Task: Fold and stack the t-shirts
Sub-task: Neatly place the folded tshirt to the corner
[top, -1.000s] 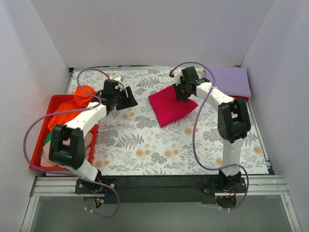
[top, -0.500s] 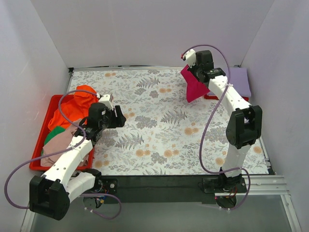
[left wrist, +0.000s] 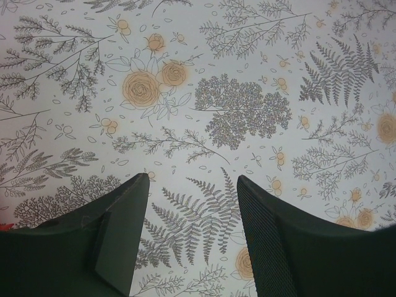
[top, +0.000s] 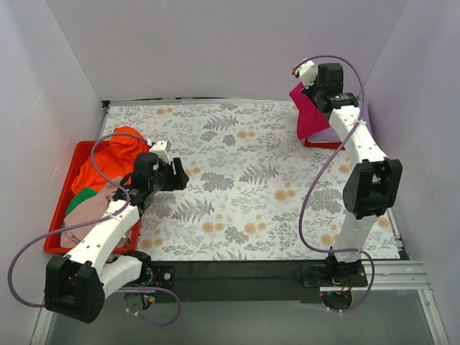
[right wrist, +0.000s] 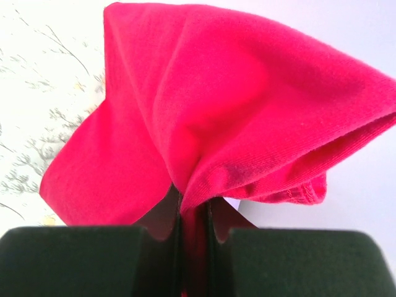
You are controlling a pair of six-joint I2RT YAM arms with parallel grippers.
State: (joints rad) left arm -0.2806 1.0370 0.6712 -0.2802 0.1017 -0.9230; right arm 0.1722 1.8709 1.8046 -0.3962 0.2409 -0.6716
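Observation:
My right gripper (top: 310, 92) is shut on the folded crimson-red t-shirt (top: 308, 115) and holds it hanging in the air at the far right, over the lavender t-shirt (top: 363, 118). In the right wrist view the red cloth (right wrist: 235, 111) is pinched between the fingers (right wrist: 167, 238). My left gripper (top: 181, 172) is open and empty above the floral table, beside the tray. Its fingers (left wrist: 124, 229) frame bare cloth print. Orange (top: 108, 154), green (top: 80, 199) and beige-pink (top: 90, 215) t-shirts lie heaped in the red tray (top: 57, 212).
The floral tablecloth (top: 244, 194) covers the table. White walls close in the back and both sides. A red edge (top: 320, 144) shows under the lavender shirt at the far right. A black strip runs along the near edge.
My right gripper lifted the red t-shirt off the table and carried it up and right toward the lavender shirt. My left arm drew back from the table's far left toward the tray.

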